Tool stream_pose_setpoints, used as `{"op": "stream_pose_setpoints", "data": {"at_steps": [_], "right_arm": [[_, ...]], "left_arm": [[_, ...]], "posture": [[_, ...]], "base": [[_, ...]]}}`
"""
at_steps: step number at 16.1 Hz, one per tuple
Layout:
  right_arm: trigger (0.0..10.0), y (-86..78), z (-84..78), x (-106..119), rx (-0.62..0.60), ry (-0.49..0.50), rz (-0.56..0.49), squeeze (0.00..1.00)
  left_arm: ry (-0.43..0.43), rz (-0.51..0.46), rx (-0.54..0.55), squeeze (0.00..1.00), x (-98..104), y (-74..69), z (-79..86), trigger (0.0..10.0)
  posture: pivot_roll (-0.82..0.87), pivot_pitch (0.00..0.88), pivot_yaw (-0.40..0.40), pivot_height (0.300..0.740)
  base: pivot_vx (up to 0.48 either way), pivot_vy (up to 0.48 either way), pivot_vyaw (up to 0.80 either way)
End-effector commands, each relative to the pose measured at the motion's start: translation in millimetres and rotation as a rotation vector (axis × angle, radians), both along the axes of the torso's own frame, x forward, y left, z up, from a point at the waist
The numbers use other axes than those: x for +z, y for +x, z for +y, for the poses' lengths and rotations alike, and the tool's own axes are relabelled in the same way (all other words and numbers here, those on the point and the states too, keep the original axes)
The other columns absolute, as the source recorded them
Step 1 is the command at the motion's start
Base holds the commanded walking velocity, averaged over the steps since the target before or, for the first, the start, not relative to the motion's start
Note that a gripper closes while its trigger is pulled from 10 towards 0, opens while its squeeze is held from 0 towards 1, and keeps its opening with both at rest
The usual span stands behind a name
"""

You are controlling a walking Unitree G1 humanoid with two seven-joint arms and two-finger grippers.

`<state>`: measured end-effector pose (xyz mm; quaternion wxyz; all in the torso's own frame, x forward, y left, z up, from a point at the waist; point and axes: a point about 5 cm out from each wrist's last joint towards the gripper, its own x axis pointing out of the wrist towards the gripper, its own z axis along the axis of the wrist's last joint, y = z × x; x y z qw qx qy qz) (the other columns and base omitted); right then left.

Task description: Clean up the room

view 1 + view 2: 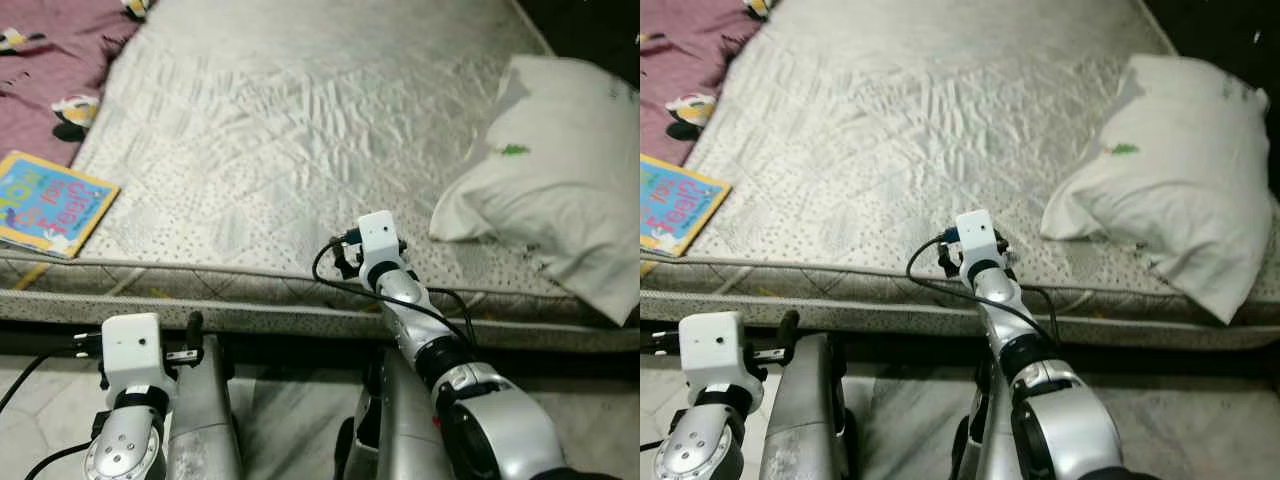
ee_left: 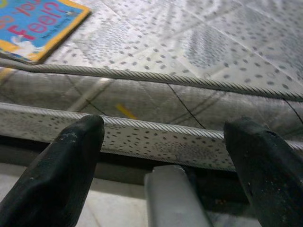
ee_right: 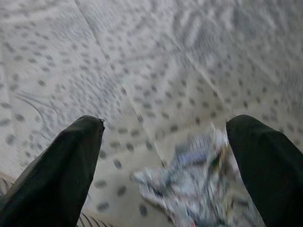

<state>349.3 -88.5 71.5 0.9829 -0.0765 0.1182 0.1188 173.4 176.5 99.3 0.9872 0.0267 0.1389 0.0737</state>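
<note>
My right gripper (image 3: 165,130) hovers open over the front part of the grey dotted mattress (image 1: 290,130). A small crumpled white and blue scrap (image 3: 199,189), blurred, lies on the mattress just below its fingers, nearer one of them. My left gripper (image 2: 163,132) is open and empty, held low in front of the mattress's side edge (image 2: 156,137). A colourful children's book (image 1: 50,205) lies flat on the mattress's front left corner. A white pillow (image 1: 565,175) rests on the right side.
A purple patterned blanket (image 1: 45,70) covers the far left of the bed. Pale tiled floor (image 1: 285,420) lies between me and the mattress. The middle of the mattress is bare quilted fabric.
</note>
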Motion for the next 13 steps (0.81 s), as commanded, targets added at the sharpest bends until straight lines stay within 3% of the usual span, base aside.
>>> {"op": "stream_pose_setpoints", "data": {"at_steps": [1, 7, 11, 12, 13], "right_arm": [[10.0, 3.3, -8.6, -1, -0.045, -0.016, 0.025, 0.0], [10.0, 10.7, -15.0, 1, -0.157, -0.031, 0.095, 0.0], [10.0, 5.7, -4.0, -8, -0.165, 0.031, 0.192, 0.0], [4.5, 2.4, -1.6, -13, -0.174, 0.054, 0.23, 0.0], [0.0, -0.5, 1.3, -18, -0.19, 0.104, 0.276, 0.0]], "left_arm": [[-0.004, -0.008, -0.028, 0.0, 4, 2.0, -3.6, 10.0], [-0.021, -0.006, -0.047, 0.0, 6, 2.9, -8.8, 10.0], [-0.023, -0.012, -0.041, 0.0, 7, 6.1, -8.8, 10.0], [-0.022, -0.014, -0.041, 0.0, 7, 6.7, -8.9, 10.0], [-0.02, -0.016, -0.04, 0.0, 8, 7.5, -9.0, 10.0]], "posture": [[0.16, 0.199, -0.105, 0.526], [0.17, 0.212, -0.114, 0.526], [0.18, 0.203, -0.121, 0.526], [0.18, 0.199, -0.121, 0.526], [0.18, 0.196, -0.119, 0.526]], "base": [[0.0, 0.0, 0.0], [0.0, 0.0, 0.0], [0.0, 0.0, 0.0], [0.0, 0.0, 0.0], [0.0, 0.0, 0.0]]}}
